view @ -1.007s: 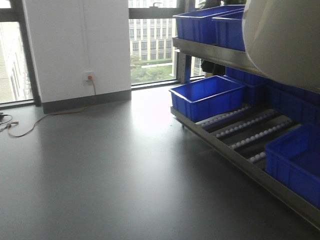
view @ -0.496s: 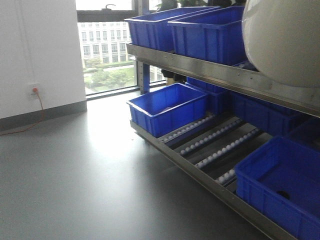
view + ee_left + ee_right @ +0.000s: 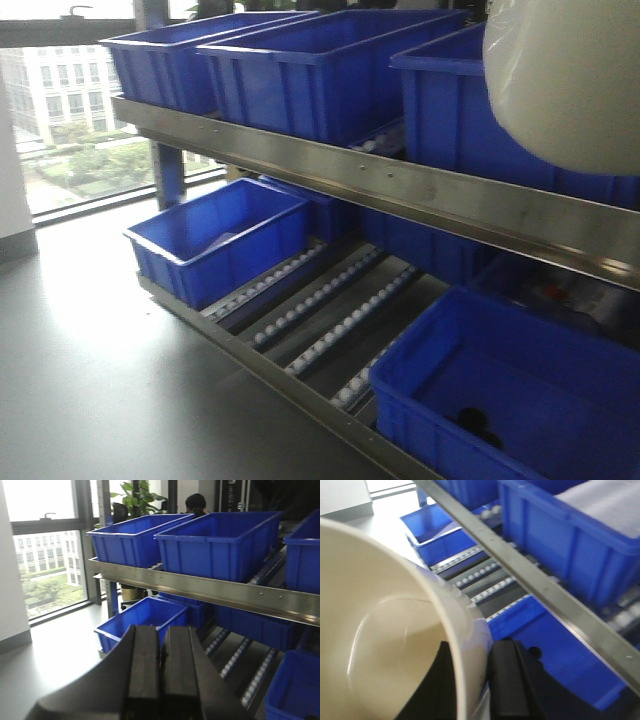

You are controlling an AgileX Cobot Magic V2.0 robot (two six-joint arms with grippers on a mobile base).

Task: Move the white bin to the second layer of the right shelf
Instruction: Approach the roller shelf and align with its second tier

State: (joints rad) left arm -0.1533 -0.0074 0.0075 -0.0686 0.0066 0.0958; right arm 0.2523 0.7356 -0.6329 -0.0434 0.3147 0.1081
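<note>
- The white bin hung in the air at the upper right of the front view, clear of the rack; its rounded base faced the camera in front of the blue crates on the upper level
- The right gripper was clamped on the bin's wall just under the rim; one dark finger sat outside the wall and the other showed inside the cream hollow
- The left gripper carried nothing; its two black fingers were pressed together with only a thin seam between them
- The right shelf second layer showed as a riveted steel front rail running across the rack; three blue crates stood on it side by side, with white rollers visible in the gap between two of them
- Below it, the lower roller level lay partly bare; one blue crate sat at its left end and another at its right, a small dark object lying inside the latter
- The grey floor ran to a window; a green plant and a dark-haired head showed behind the rack
</note>
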